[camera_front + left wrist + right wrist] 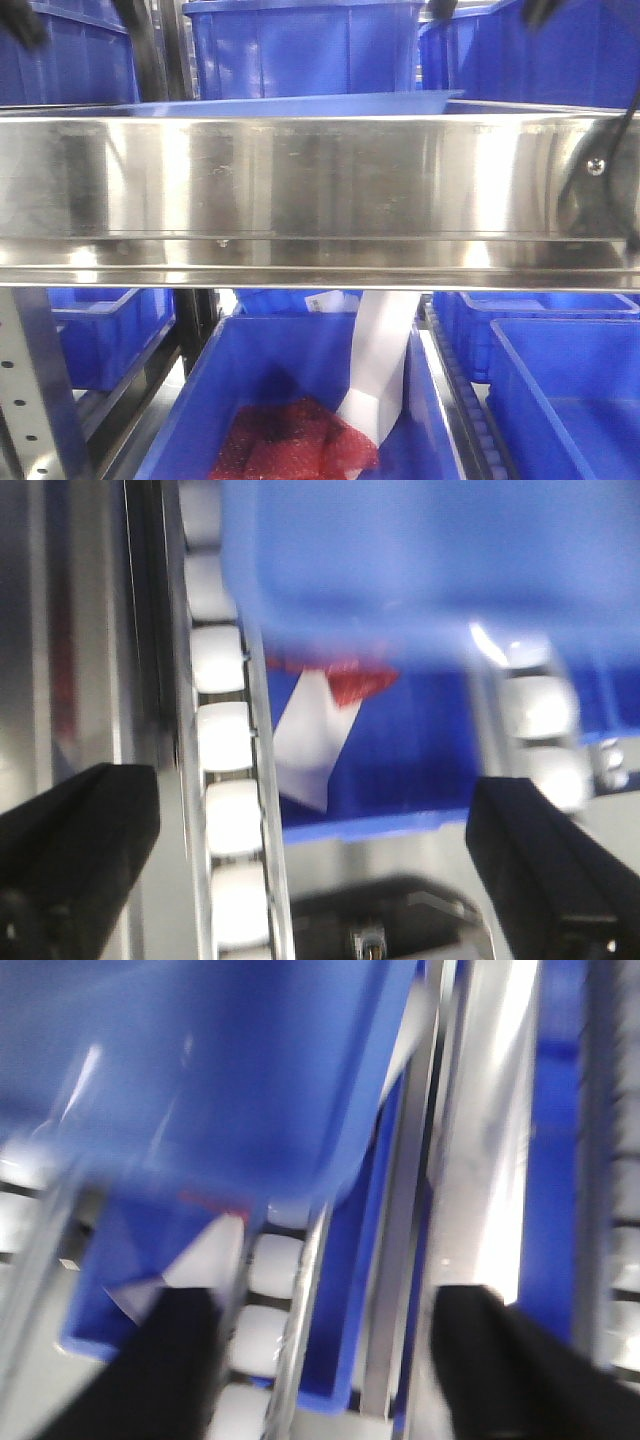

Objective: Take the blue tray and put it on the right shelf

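The blue tray [300, 104] shows as a light-blue strip just above the right shelf's shiny steel front rail [320, 190]. In the left wrist view the blue tray [420, 560] is a blurred shape over the white roller track [225, 735], beyond my fingertips. My left gripper [312, 805] is open, its black fingers [80, 830] wide apart with nothing between them. In the right wrist view the blue tray [200, 1070] fills the upper left. My right gripper [330, 1305] is open too, straddling rollers [275, 1265] and a steel rail, apart from the tray.
Deep dark-blue bins [305, 45] stand on the shelf behind the tray. Below the rail, a dark-blue bin [420, 420] holds red bubble wrap [290, 445] and a white paper [380, 360]. More bins [565, 400] sit on either side. A grey perforated upright [35, 390] is at the lower left.
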### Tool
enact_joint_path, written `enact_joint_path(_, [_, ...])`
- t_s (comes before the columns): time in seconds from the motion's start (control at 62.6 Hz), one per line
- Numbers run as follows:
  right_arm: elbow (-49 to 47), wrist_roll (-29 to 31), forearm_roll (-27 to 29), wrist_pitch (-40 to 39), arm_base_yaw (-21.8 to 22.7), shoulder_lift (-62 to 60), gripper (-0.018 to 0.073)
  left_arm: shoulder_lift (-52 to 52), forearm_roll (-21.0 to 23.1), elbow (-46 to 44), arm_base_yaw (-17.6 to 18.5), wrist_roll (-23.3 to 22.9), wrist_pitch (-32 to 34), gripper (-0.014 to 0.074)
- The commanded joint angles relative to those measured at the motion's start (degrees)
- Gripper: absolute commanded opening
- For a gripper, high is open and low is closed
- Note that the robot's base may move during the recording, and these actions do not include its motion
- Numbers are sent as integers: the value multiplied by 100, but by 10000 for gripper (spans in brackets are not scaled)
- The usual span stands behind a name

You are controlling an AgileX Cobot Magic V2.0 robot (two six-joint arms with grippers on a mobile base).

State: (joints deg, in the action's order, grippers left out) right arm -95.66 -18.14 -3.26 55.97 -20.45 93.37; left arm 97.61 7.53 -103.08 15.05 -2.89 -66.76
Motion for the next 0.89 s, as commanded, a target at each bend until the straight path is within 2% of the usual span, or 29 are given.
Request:
enact_joint_path(0.0, [-76,140,-99,-302,-5,-690,340,-813,45,19,64,68,383,439])
enact_joint_path(0.128, [398,339,-105,-374,-5,-1404,102,-1681,57,568,70,68,683,237])
enact_joint_path(0.176, [661,360,-105,-470,-5,-1680,45,-2010,66,840,70,68,763,153])
enact_joint_path(0.303, [1634,545,-105,-956,-5,-2511,50,-2990,40,1757,70,68,1060,-57])
enact_joint_path(0.463, [3073,822,-105,-1840,-5,-3659,50,-4312,39,3131,70,81,1939,-49])
enact_joint_path(0.639, [4715,1110,-105,-2742,-5,-4884,50,-5713,39,4646,70,289,2816,-48])
enact_joint_path(0.878, [6430,1131,-304,-3815,-5,-6694,50,-7583,-18,6433,70,378,4131,-49])
